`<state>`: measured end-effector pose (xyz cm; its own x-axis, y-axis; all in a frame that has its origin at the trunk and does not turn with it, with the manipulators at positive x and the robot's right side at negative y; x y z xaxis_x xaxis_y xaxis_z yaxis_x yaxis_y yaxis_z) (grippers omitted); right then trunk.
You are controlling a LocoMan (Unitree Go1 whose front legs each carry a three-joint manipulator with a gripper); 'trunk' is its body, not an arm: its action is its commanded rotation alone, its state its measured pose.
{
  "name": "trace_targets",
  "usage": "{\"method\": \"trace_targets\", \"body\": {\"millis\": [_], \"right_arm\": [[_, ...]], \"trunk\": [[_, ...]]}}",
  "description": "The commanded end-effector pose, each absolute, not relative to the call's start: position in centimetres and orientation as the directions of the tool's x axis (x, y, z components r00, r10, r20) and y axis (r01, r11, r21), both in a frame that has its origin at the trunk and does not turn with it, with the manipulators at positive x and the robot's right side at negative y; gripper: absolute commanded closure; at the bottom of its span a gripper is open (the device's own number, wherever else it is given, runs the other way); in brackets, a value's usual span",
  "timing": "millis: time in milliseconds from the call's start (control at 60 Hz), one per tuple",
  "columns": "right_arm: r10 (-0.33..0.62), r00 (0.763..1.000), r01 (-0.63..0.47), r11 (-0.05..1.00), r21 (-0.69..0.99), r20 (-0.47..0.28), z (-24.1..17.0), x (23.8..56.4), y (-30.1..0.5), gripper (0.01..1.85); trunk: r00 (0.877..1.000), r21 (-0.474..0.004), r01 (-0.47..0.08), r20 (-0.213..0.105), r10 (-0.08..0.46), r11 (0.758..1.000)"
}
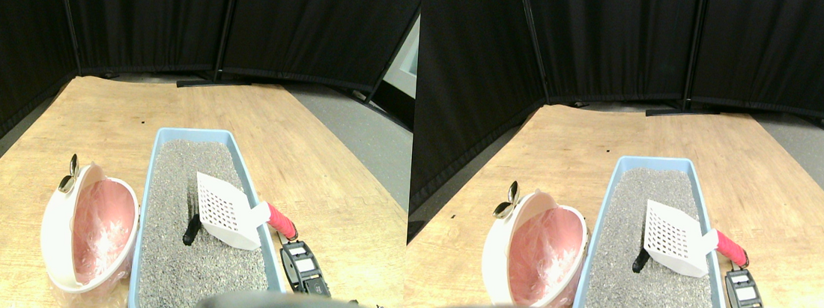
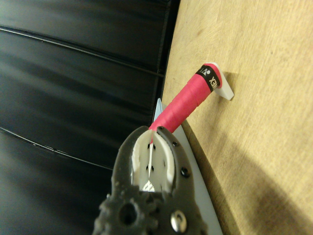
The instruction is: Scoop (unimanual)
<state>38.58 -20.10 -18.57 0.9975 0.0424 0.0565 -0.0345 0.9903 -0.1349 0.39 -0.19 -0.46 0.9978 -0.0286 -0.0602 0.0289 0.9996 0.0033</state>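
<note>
A white slotted scoop [image 1: 221, 210] lies in the blue litter box [image 1: 147, 205], its blade on the grey litter [image 1: 173, 259]. Its pink wrapped handle [image 1: 281, 221] sticks out over the box's right rim. A small black lump [image 1: 190, 229] sits in the litter at the blade's left edge. My right gripper [image 1: 295, 253] rests on the wooden board just below the handle's end, apart from it. In the wrist view the pink handle [image 2: 188, 100] runs beyond the dark jaw frame, above the gripper [image 2: 151, 147].
A white tilted bin [image 1: 88, 228] with a pink liner stands left of the box, with a metal piece [image 1: 69, 173] at its top. Black curtain panels [image 1: 165, 11] close off the back, with a stand foot [image 1: 214, 82] on the floor.
</note>
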Motion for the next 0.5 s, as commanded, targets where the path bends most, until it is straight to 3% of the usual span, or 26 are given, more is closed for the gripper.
{"method": "trace_targets", "body": {"millis": [17,417,500], "right_arm": [[0.042,0.994,-0.027,0.989,-0.146,0.101,-17.76,38.59,-20.02,1.4],[0.069,0.982,-0.042,0.987,-0.153,0.176,-17.07,38.32,-19.92,1.46],[0.047,0.983,-0.023,0.991,-0.134,0.176,-16.85,38.26,-20.11,1.35]], "trunk": [[0.998,-0.002,0.022,-0.058,-0.022,1.0],[0.997,-0.008,0.052,-0.05,-0.053,0.999],[0.997,-0.012,0.059,-0.051,-0.059,0.998]]}}
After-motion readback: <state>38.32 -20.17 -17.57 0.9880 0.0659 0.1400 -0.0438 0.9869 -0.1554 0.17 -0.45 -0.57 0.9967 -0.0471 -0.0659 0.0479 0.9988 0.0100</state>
